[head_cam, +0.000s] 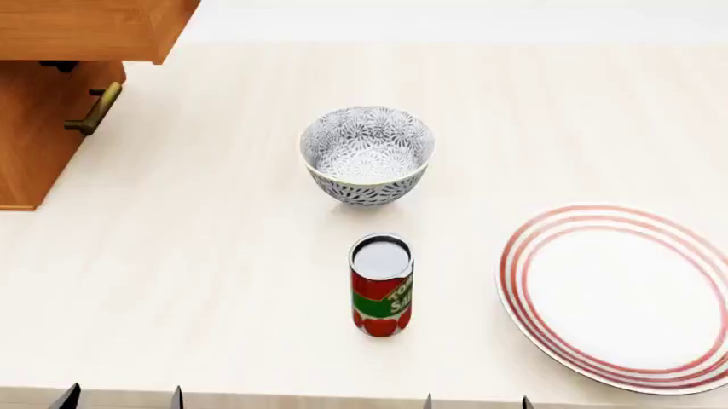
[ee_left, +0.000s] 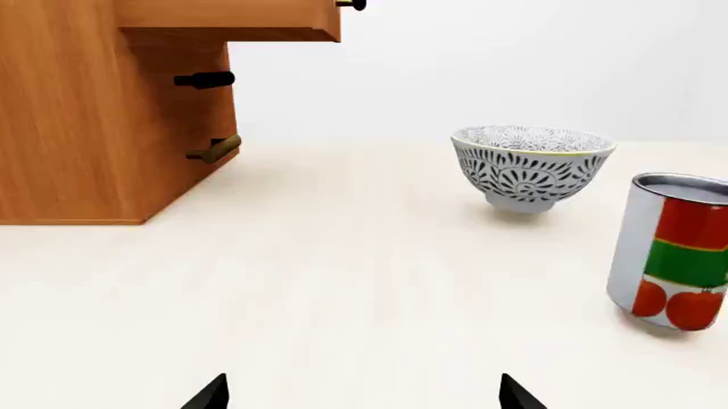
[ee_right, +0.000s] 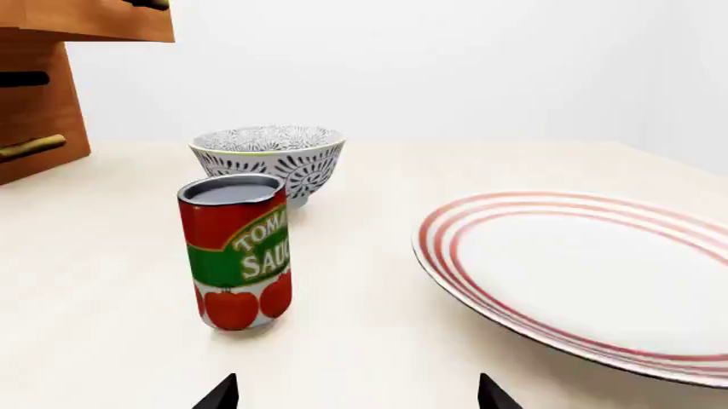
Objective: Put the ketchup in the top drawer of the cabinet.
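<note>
Standing upright and untouched on the pale cream surface (head_cam: pixel 205 281): small cylindrical ketchup can (head_cam: pixel 381 285), silver-grey lid, glossy red label with green band. Lying just beyond it, a patterned grey-white ceramic bowl (head_cam: pixel 366 155); beside it, a white plate with red rings (head_cam: pixel 620 294). Jutting open from the orange-brown wood-grain cabinet (head_cam: pixel 34 145), well apart, the light-brown top drawer (head_cam: pixel 91 30). Waiting spread wide and empty, left fingers (ee_left: pixel 210 394) and right fingers (ee_right: pixel 222 394). Grasping, carrying and placing all remaining.
</note>
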